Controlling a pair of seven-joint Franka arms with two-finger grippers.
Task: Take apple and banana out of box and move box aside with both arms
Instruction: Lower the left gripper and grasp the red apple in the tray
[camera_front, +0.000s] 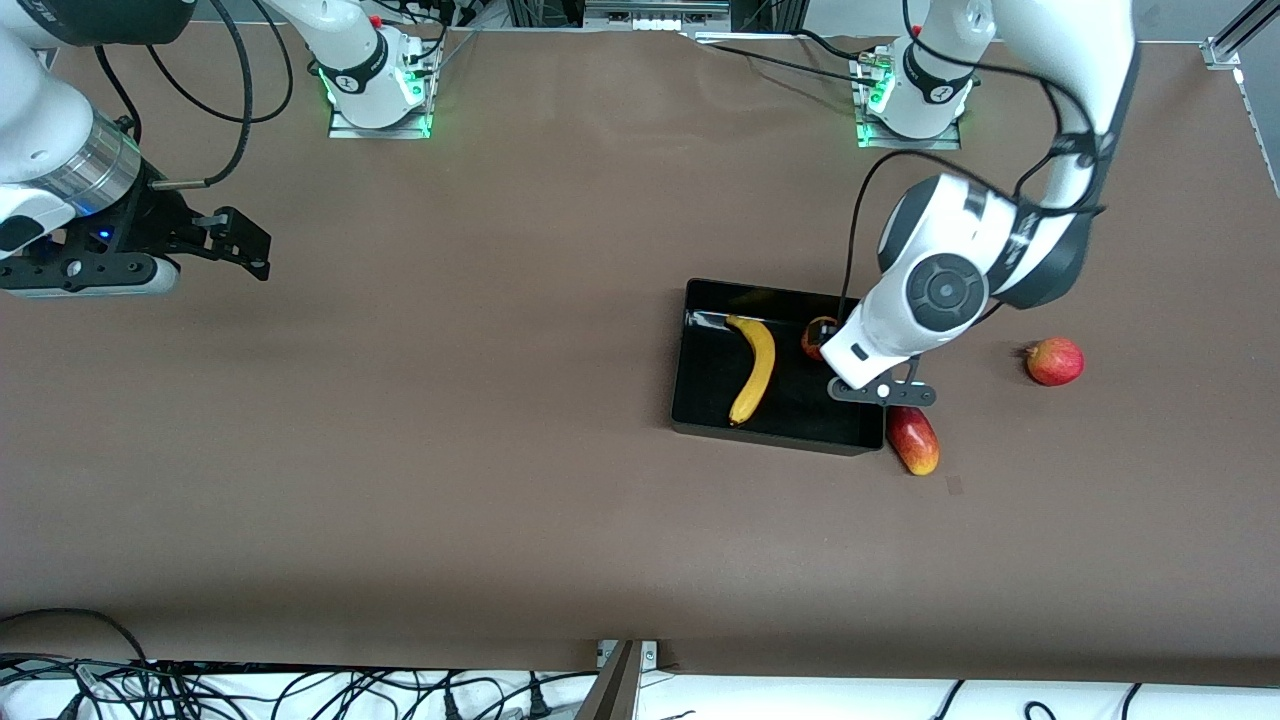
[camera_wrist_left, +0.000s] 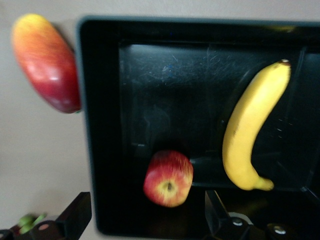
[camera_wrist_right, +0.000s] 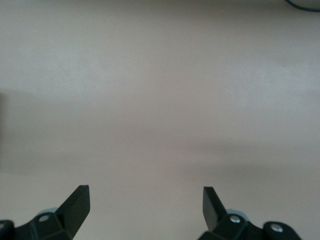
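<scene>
The box, a glossy black tray (camera_front: 770, 435), lies toward the left arm's end of the table. In it lies the yellow banana (camera_front: 755, 368), and beside that the red-yellow apple (camera_front: 815, 335), half hidden by the left arm's wrist. The left wrist view shows the tray (camera_wrist_left: 175, 90), the banana (camera_wrist_left: 250, 125) and the apple (camera_wrist_left: 168, 178). My left gripper (camera_wrist_left: 146, 200) hangs open over the apple's end of the tray, its fingers clear of the apple. My right gripper (camera_front: 250, 245) waits open over bare table at the right arm's end, with nothing between its fingers (camera_wrist_right: 146, 197).
An oblong red-yellow mango (camera_front: 912, 440) lies against the tray's short wall, nearer the front camera than the left wrist, and shows in the left wrist view (camera_wrist_left: 47, 62). A round red fruit (camera_front: 1055, 361) sits apart from the tray, toward the left arm's end.
</scene>
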